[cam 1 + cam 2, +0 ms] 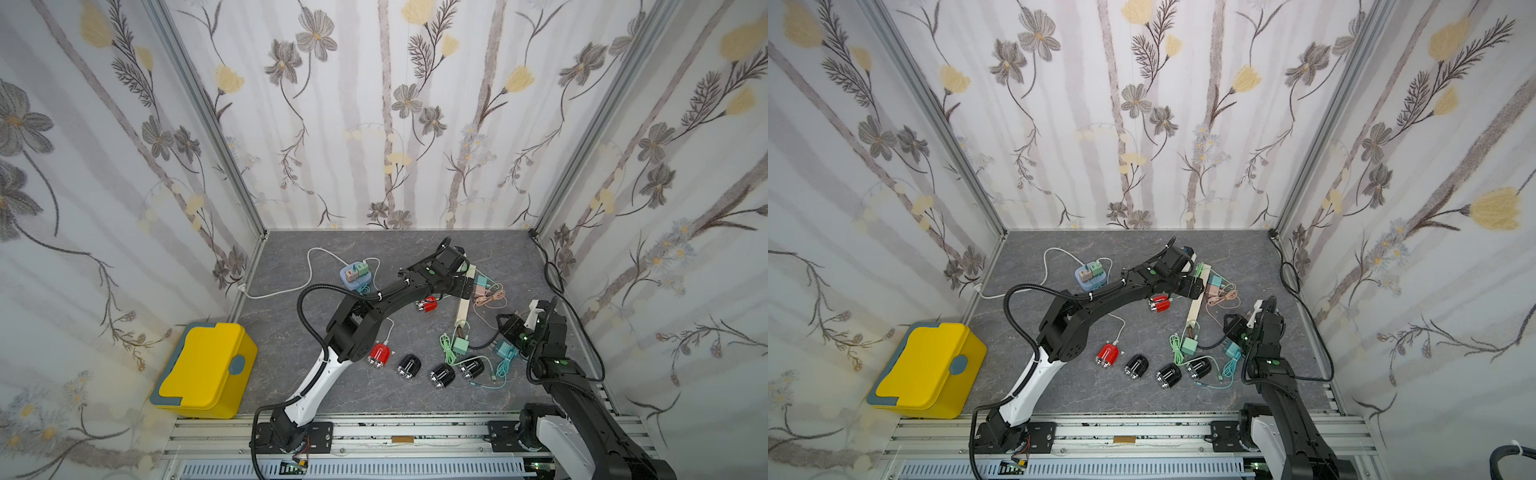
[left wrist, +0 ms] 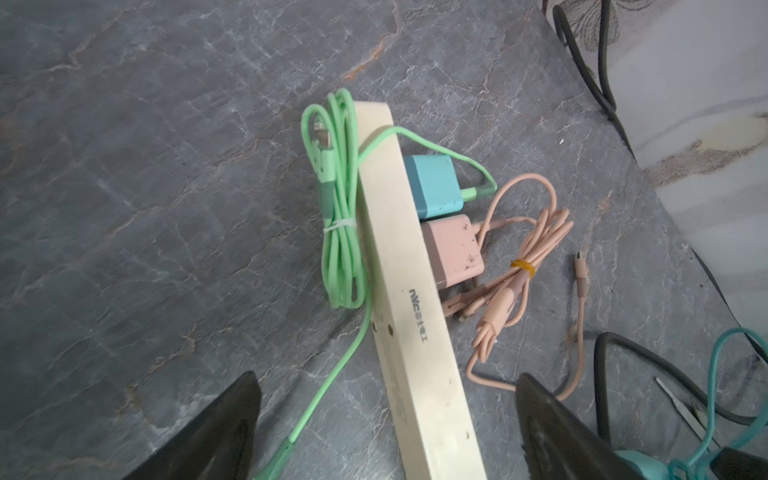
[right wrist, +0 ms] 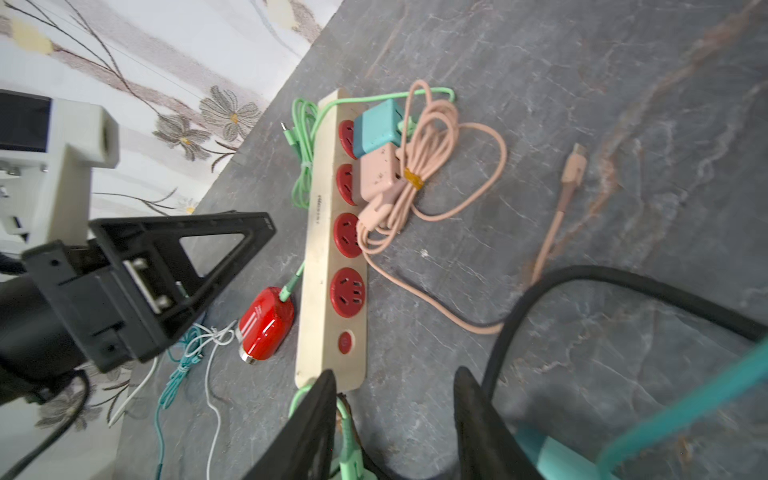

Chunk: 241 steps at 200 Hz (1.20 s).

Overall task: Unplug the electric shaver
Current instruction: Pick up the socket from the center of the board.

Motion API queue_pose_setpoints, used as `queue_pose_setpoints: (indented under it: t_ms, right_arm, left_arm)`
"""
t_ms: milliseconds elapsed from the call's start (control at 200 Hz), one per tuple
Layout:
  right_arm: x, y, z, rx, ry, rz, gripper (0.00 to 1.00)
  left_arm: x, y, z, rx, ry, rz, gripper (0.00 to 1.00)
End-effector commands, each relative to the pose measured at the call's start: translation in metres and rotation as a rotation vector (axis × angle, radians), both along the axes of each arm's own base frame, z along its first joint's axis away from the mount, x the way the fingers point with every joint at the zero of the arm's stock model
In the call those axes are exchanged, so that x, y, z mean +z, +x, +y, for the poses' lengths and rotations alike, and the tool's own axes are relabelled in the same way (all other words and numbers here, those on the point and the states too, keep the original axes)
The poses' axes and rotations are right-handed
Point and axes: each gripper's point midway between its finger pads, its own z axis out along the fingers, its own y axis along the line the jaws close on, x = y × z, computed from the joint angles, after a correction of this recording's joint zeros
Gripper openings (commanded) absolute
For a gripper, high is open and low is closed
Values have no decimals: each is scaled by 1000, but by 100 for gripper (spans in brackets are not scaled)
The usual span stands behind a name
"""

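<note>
A red electric shaver (image 3: 266, 324) lies beside the beige power strip (image 3: 328, 249), with a green cable (image 3: 291, 286) plugged into its end. In both top views this shaver (image 1: 427, 304) (image 1: 1159, 303) sits just under my left forearm. My left gripper (image 2: 386, 424) is open, its fingers either side of the power strip (image 2: 415, 291) without touching it. My right gripper (image 3: 395, 415) is open near the strip's switch end, with nothing between its fingers. A second red shaver (image 1: 379, 354) with a white cable lies nearer the front.
Three black shavers (image 1: 442, 375) lie in a row at the front. Blue and pink chargers (image 2: 440, 216) with bundled cables sit on the strip. A green charger (image 1: 460, 345), a teal charger (image 1: 505, 351), a blue multi-socket (image 1: 355, 274) and a yellow box (image 1: 205, 370) are around.
</note>
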Motion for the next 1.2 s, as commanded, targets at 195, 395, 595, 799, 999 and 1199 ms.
queue_pose_setpoints:
  t_ms: [195,395,595,799,999,1199]
  right_arm:
    - [18,20,12,65,50,-60,44]
    - [19,18,13,68,50,-64,45]
    - [20,18,13,68,48,-64,45]
    - [17,16,13,67,53,-59,45]
    - [15,14,13,66,54,-54,46]
    - [13,12,13,63,53,-50,46]
  left_arm:
    - [-20,5,-8,66,44,0,85]
    - [-40,4,-16,67,107,-11,84]
    - [-50,6,-12,88,194,-65,81]
    - [-60,12,3,120,293,-97,74]
    - [-59,12,0,96,274,-87,67]
    - [-64,6,-7,35,263,-77,53]
